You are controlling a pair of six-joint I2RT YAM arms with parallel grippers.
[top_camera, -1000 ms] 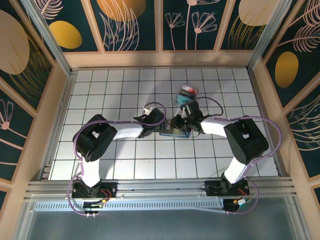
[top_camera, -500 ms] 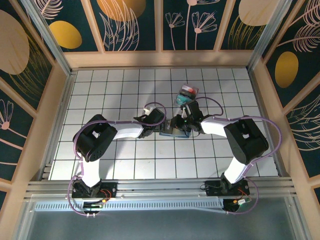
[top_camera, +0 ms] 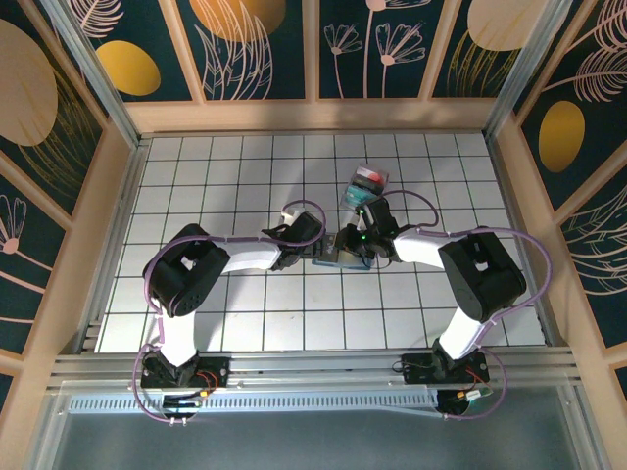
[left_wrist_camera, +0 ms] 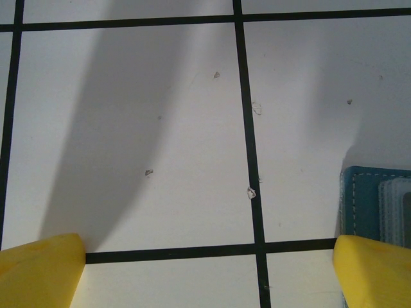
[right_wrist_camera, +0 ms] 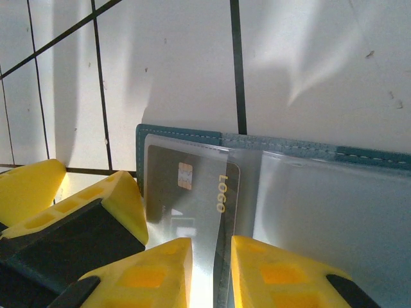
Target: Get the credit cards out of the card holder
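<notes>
**Top external, then both wrists: card holder open flat, right jaws narrowed at its sleeve**

Top external: both arms angle in to mid-table. Slate-blue soft bifold card holder [top_camera: 345, 260] lies flat on white tiled table w/ black grid lines [top_camera: 225, 176], btwn the two grippers. Left gripper [top_camera: 312, 257] is just beside its left edge and right gripper [top_camera: 353, 243] is over it. Small clear tray w/ red and teal contents [top_camera: 365, 184] sits near the right gripper, on the far side.

Left wrist: left gripper [left_wrist_camera: 209, 269] is spread wide, nothing btwn its yellow fingertips [left_wrist_camera: 42, 269], bare tile below. Corner of card holder [left_wrist_camera: 376, 199] shows at right, next to the right-hand fingertip. Touching or not, can't tell.

Right wrist: card holder [right_wrist_camera: 321, 205] is spread open, inside up, w/ clear sleeves over both panels. Dark thin rectangular credit card [right_wrist_camera: 192, 192] w/ gold chip and gold "LOGO" lettering is tucked under the left panel's sleeve. Right gripper [right_wrist_camera: 212, 244] has its jaws drawn close, slim gap only. The sleeve edge runs into that gap. Pinched or not, can't tell.
</notes>
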